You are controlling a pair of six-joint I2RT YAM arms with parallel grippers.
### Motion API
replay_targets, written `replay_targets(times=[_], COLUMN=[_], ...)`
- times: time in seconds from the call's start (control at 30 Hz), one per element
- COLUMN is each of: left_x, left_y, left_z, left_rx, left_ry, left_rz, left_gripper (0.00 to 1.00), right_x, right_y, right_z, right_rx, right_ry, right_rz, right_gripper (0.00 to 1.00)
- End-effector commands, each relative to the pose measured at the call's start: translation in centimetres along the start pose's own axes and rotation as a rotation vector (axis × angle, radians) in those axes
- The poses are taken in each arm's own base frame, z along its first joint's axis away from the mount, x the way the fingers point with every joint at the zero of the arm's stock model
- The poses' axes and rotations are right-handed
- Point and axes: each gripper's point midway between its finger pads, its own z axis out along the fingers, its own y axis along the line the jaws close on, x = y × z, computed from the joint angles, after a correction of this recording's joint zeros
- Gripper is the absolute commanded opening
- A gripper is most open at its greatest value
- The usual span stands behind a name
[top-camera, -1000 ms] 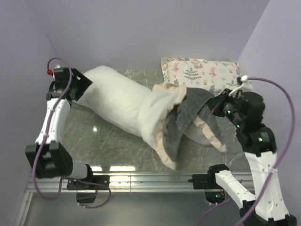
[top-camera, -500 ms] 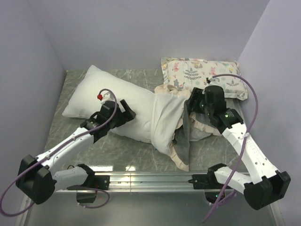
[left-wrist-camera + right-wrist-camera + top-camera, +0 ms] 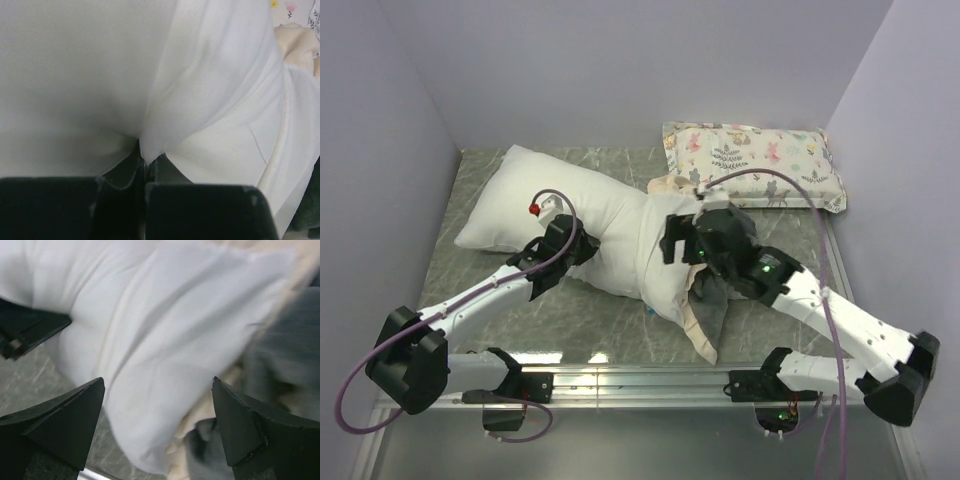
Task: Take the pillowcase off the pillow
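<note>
**A:** Well, how far along is the stripping?

**B:** About partway, by the look of it. The soft fabric pillowcase (image 3: 657, 275), dark grey outside, cream-white inside and frilled in cream, is turned back on itself. It is bunched over one end of the large, plump, plain white pillow (image 3: 520, 195). The rest of the pillow lies bare on the grey marbled surface (image 3: 600, 322), stretching away behind the left gripper (image 3: 588, 245).

**A:** And the grippers?

**B:** The left gripper is pinched together on a fold of white cloth, seemingly the pillow's own, just short of the pillowcase's rolled edge. The right gripper (image 3: 158, 382) has its jaws wide apart and holds nothing. It is poised right over the cream-white bulge, with the grey cloth off to one side.

**A:** So which step is this?

**B:** Likely a re-grip, with one side anchoring while the other takes a fresh hold. Next, the right gripper would need to close on the pillowcase layer alone, not the pillow beneath. Then it would draw that layer away from the left gripper's pinch.
</note>
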Motion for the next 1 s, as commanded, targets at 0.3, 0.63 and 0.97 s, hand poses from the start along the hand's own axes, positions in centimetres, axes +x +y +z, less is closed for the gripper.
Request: replay_targets(times=[0.3,0.63,0.97], left_x=[1.9,-3.1,-10.5], left_y=[2.3,2.9,2.7], left_z=[0.2,-1.2,-3.1], left_rx=[-0.074,-0.105,-0.105], left_ry=[0.041,-0.056,-0.159], left_rz=[0.027,0.011,-0.021], left_gripper=[0.0,0.0,0.01], right_x=[7.5,5.1,2.8], right_y=[4.7,-2.4,-8.3], right_z=[7.2,3.0,-0.4], right_rx=[0.032,0.161,0.203], right_ry=[0.137,0.042,-0.039], right_rz=[-0.116,-0.04,0.08], right_gripper=[0.84,0.18,0.03])
